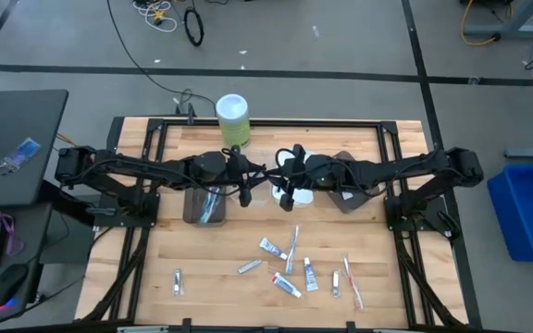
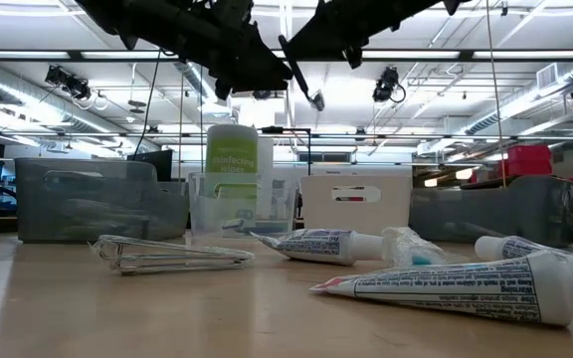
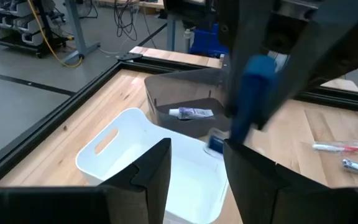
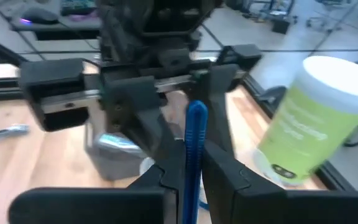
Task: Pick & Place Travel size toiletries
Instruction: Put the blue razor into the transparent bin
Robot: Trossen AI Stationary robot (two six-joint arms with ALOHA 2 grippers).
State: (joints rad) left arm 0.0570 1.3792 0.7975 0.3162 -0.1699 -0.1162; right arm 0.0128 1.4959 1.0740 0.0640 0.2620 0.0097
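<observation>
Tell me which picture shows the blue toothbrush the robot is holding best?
The right wrist view: the blue toothbrush stands upright, pinched in the right pincer. The left wrist view shows it blurred, close up. In the high view it hides among the meeting arms, and the low view shows only dark arms overhead.

Light: bright, even, from ceiling strip lights (image 2: 267, 55) glaring white in the low view | Shadows: soft and faint on the worktop (image 1: 211, 268) | Blur: nearest toothpaste tube (image 2: 456, 288) sharp, green bottle (image 4: 316, 118) smeared, left wrist's blue toothbrush (image 3: 253, 87) blurred | Arms overhead read as silhouettes
</observation>
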